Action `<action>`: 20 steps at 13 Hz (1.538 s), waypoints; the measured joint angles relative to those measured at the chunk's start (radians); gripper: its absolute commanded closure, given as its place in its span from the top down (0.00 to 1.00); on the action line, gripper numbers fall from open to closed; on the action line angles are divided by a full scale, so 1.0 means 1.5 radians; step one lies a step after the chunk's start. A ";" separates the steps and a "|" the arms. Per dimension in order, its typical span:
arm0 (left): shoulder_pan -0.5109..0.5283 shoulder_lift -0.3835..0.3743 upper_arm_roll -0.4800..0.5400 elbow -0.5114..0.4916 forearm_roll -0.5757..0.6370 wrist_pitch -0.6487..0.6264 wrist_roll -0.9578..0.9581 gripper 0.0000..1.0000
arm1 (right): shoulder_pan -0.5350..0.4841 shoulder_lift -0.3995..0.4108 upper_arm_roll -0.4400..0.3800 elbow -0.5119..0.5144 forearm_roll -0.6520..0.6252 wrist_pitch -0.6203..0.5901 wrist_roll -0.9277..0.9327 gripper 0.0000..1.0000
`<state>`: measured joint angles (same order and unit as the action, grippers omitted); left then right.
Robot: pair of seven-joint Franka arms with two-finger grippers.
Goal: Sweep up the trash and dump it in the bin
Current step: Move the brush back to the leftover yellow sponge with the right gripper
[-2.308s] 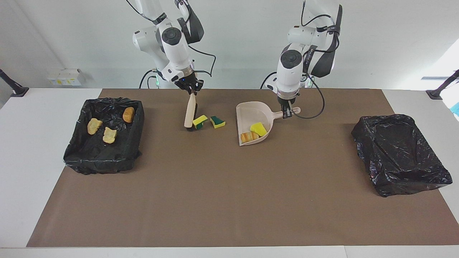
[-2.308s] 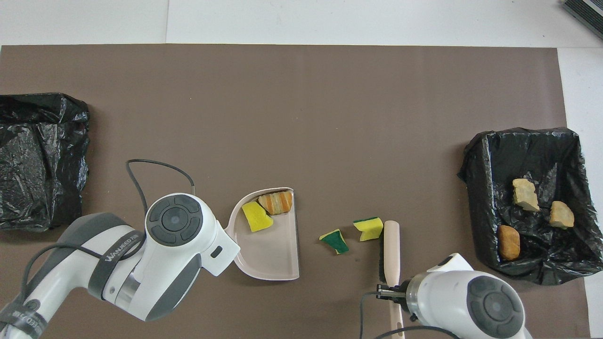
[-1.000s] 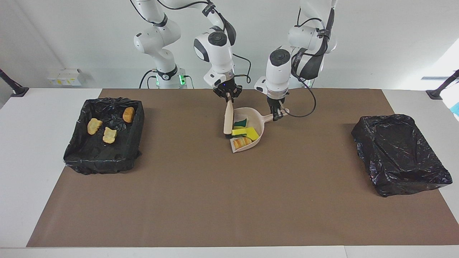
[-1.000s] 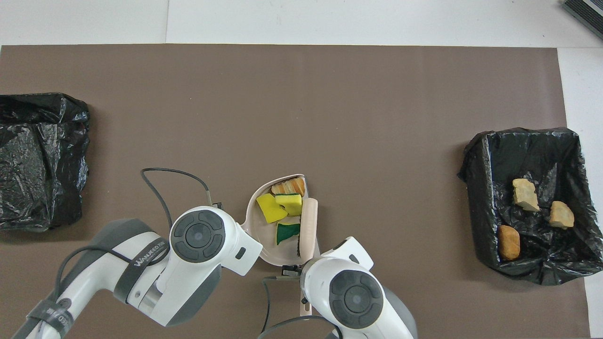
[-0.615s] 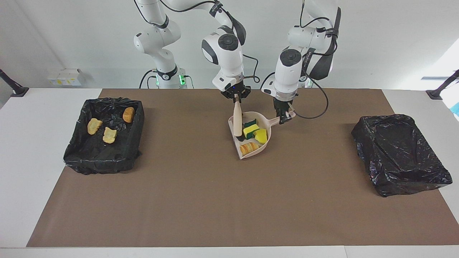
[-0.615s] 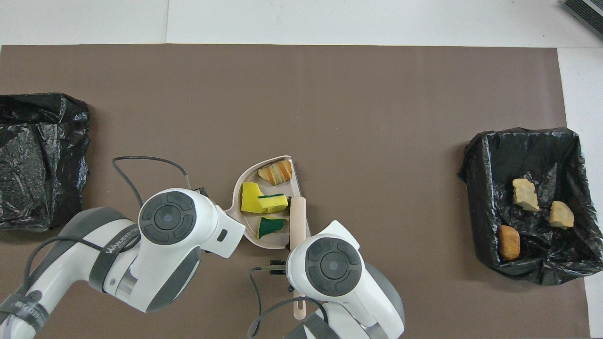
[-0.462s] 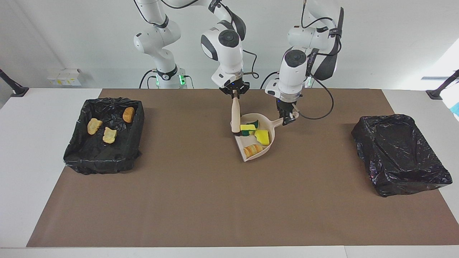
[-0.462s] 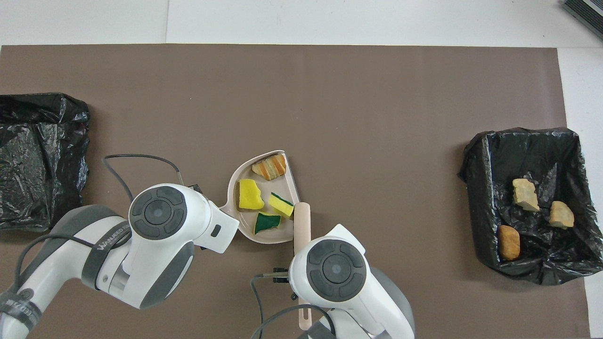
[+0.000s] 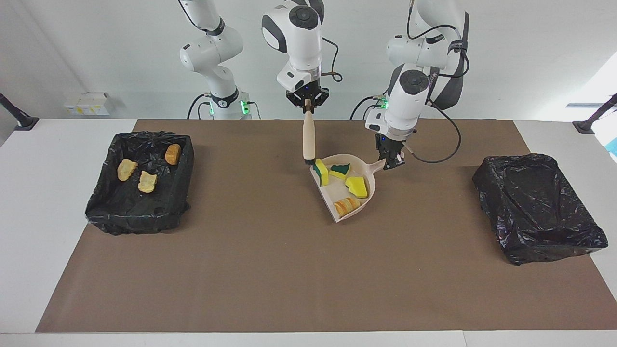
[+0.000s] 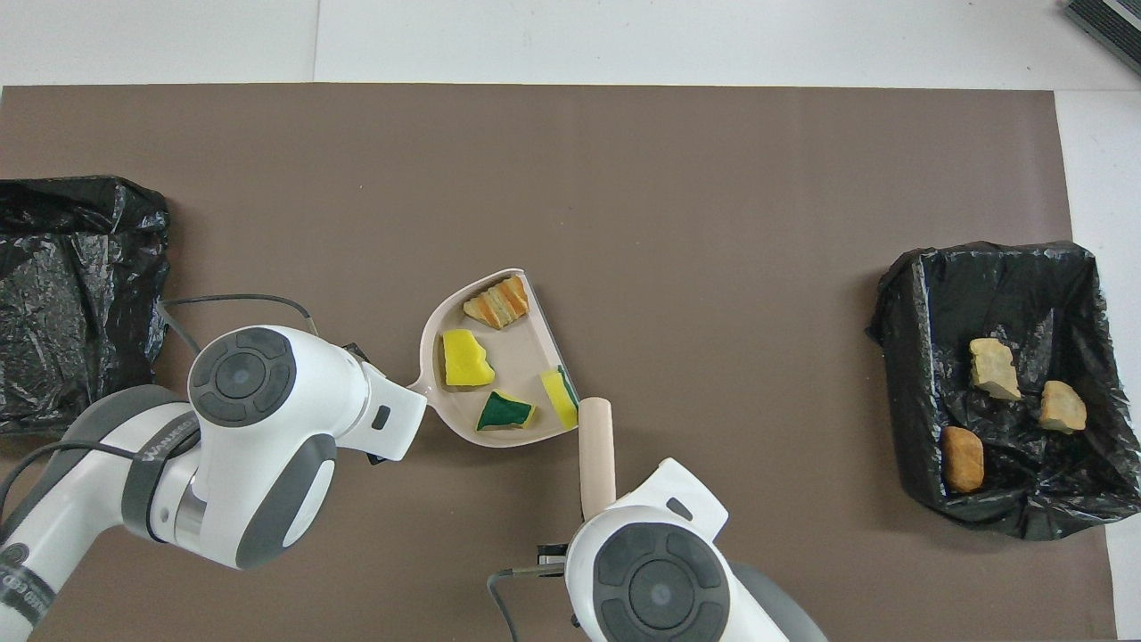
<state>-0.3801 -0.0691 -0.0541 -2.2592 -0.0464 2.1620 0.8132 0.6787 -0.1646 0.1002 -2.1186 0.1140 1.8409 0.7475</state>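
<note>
My left gripper point(image 9: 391, 163) is shut on the handle of the beige dustpan point(image 9: 332, 195), which sits tilted mid-table. Several pieces of trash lie in the dustpan point(image 10: 517, 352): a yellow sponge piece point(image 9: 357, 186), a green-backed one point(image 9: 341, 169), an orange-cream striped chunk point(image 9: 347, 206), and a yellow-green piece point(image 9: 321, 172) standing on edge at the pan's open side. My right gripper point(image 9: 307, 107) is shut on the handle of the beige brush point(image 9: 308, 137). The brush is held roughly level, pointing away from the robots, with its bristle end at the pan's open side. In the overhead view both wrists hide the grippers.
A black-lined bin point(image 9: 140, 217) at the right arm's end of the brown mat holds three tan lumps point(image 9: 147, 181). A second black-lined bin point(image 9: 540, 207) sits at the left arm's end with nothing showing in it. A cable loops beside the left wrist point(image 10: 250, 299).
The right arm has risen. The dustpan has swung away from the robots. The brush has lifted off the pan, and one sponge piece has tipped onto its edge.
</note>
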 measured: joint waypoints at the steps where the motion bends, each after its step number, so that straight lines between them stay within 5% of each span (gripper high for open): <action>1: 0.012 0.000 0.000 0.000 -0.016 0.000 0.012 0.00 | 0.000 0.000 0.002 0.002 -0.024 -0.019 0.001 0.00; 5: 0.052 -0.001 0.002 0.001 -0.065 -0.001 0.067 0.00 | 0.000 -0.008 0.021 0.009 -0.064 -0.055 0.026 0.00; 10: 0.053 -0.002 0.000 -0.001 -0.028 -0.019 0.147 0.00 | -0.010 -0.004 0.019 0.012 -0.099 -0.047 0.027 0.00; 15: 0.046 -0.002 -0.011 -0.020 -0.004 -0.026 0.153 0.00 | -0.019 0.035 0.022 0.081 -0.062 -0.012 0.027 0.00; 20: 0.035 -0.001 -0.016 -0.025 -0.004 -0.024 0.120 0.00 | -0.063 0.062 0.019 0.076 -0.073 0.001 -0.024 0.00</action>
<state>-0.3270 -0.0709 -0.0785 -2.2963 -0.0528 2.1263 0.9928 0.5846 -0.0712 0.1288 -2.0041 0.0052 1.8425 0.7112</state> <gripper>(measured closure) 0.687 0.749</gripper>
